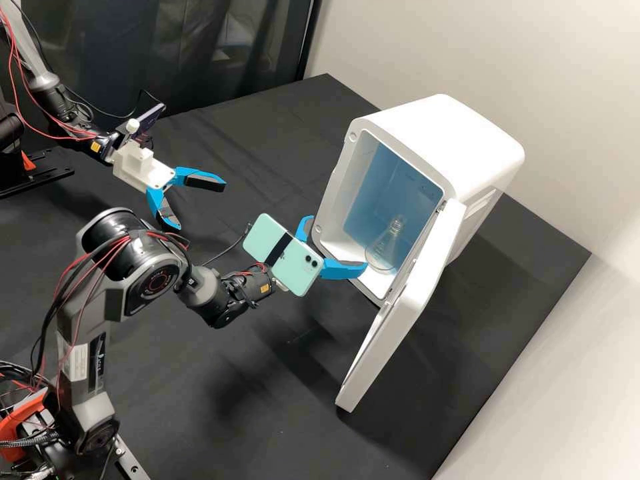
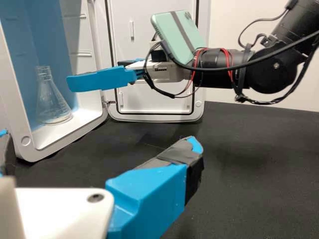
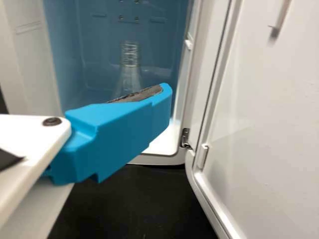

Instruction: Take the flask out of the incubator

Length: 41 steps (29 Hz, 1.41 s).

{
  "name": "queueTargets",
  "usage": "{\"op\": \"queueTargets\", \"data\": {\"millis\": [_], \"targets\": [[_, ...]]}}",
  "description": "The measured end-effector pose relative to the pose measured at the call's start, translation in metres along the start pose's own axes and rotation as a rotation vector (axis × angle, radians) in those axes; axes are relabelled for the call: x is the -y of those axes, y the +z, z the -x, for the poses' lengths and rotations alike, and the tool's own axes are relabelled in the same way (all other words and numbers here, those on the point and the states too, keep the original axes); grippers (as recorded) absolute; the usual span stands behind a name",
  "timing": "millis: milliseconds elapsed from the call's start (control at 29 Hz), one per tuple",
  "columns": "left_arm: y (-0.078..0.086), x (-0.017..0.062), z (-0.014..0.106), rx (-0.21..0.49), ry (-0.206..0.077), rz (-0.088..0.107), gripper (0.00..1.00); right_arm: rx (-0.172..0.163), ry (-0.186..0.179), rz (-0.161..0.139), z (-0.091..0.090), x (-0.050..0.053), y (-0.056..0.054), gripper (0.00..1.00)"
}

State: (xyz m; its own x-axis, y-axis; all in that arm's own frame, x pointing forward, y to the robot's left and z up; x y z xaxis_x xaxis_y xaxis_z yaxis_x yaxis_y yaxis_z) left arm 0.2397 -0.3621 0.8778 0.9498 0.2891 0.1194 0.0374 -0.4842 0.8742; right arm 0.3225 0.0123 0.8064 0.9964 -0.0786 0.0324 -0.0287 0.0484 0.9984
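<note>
Well inside incubator (image 1: 460,143), upright flask (image 1: 390,243).

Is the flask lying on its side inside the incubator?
No, the flask stands upright on the floor of the incubator, with its neck pointing up.

A robotics laboratory is showing itself: a matte black bench (image 1: 253,393) is filling the frame's middle, a black curtain (image 1: 167,47) is hanging at upper left, dark grey robot arms (image 1: 130,270) with bare red wiring are sitting at left, and a small white blue-lined incubator (image 1: 460,140) is holding a clear glass conical flask (image 1: 388,245).
</note>
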Motion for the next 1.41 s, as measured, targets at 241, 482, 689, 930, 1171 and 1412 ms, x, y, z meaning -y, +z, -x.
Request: {"op": "queueTargets", "data": {"millis": [241, 482, 689, 930, 1171, 1412], "targets": [[0.000, 0.0000, 0.000, 0.000, 0.000, 0.000, 1.00, 0.040, 0.038, 0.025, -0.009, 0.001, 0.001, 1.00], [0.000, 0.0000, 0.000, 0.000, 0.000, 0.000, 1.00, 0.033, 0.046, 0.046, -0.017, 0.008, -0.007, 1.00], [-0.002, -0.0005, 0.000, -0.008, 0.002, 0.001, 1.00, 0.009, 0.043, 0.041, -0.019, 0.014, -0.019, 1.00], [-0.003, -0.0007, 0.000, -0.010, 0.003, 0.001, 1.00, -0.014, 0.028, 0.058, -0.017, 0.021, -0.029, 1.00], [-0.005, -0.0011, 0.001, -0.018, 0.005, 0.003, 1.00, -0.040, 0.032, 0.061, -0.023, 0.026, -0.040, 1.00], [-0.005, -0.0002, 0.000, -0.017, 0.005, 0.004, 1.00, -0.045, 0.010, 0.094, -0.031, 0.041, -0.046, 1.00]]}}
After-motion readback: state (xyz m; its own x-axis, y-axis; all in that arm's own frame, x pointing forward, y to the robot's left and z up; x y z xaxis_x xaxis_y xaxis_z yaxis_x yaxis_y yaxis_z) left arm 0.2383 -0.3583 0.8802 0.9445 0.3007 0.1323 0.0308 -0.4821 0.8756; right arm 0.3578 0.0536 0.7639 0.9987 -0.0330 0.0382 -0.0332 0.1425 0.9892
